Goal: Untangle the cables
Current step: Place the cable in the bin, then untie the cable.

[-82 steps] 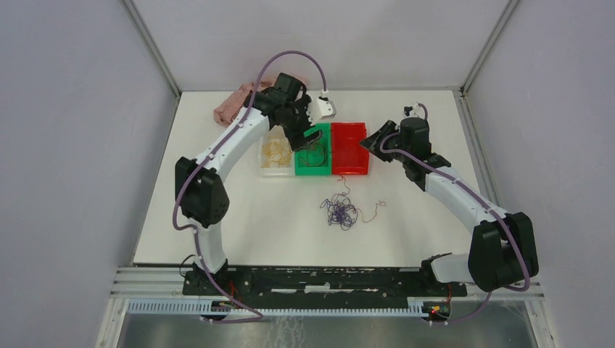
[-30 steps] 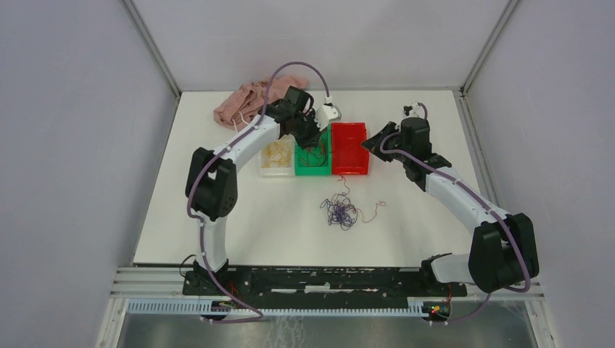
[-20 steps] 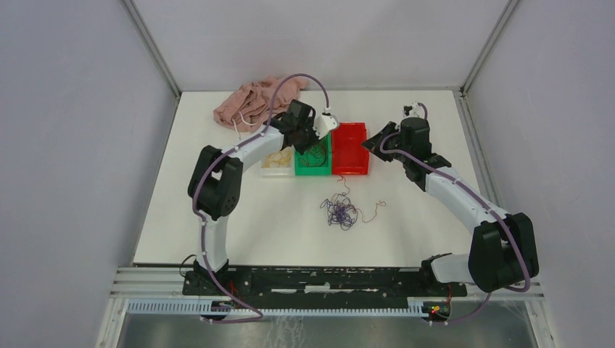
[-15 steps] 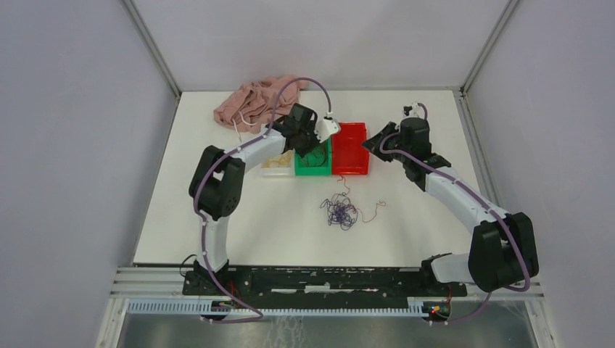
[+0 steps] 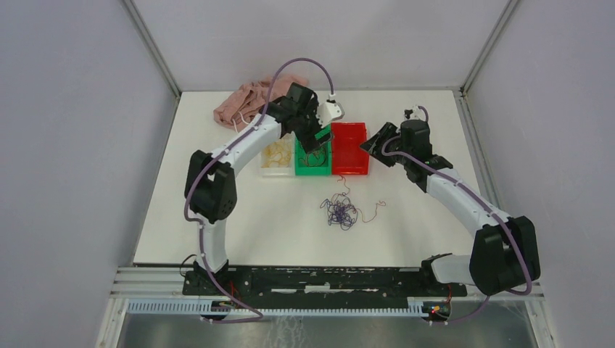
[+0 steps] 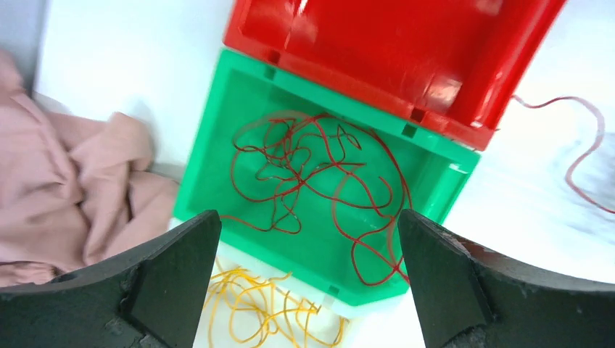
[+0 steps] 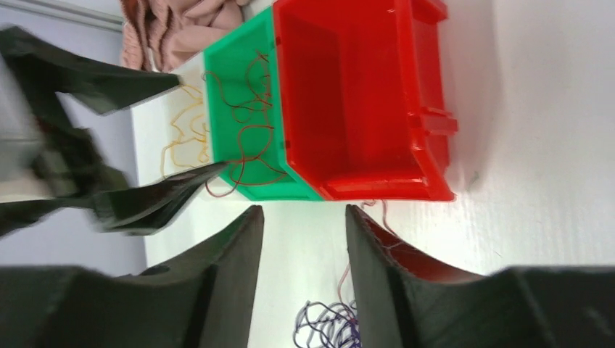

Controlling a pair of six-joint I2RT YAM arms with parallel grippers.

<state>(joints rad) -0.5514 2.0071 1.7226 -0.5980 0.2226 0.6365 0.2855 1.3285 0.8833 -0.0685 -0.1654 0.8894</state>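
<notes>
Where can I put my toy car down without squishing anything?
Bare table lies between the purple tangle and the near edge, and along the far edge behind the red bin, which looks empty too. It's crowded around the green bin, where the left end effector hovers, and by the pink cloth.

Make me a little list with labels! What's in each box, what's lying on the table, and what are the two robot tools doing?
clear box: yellow cables
green box: red cables
red box: empty
table: purple tangle and a loose red strand, in front of the boxes
pink cloth: bunched at the far left, behind the boxes
left tool: open wide, holding nothing, above the green box
right tool: open, holding nothing, by the red box's right side
</notes>
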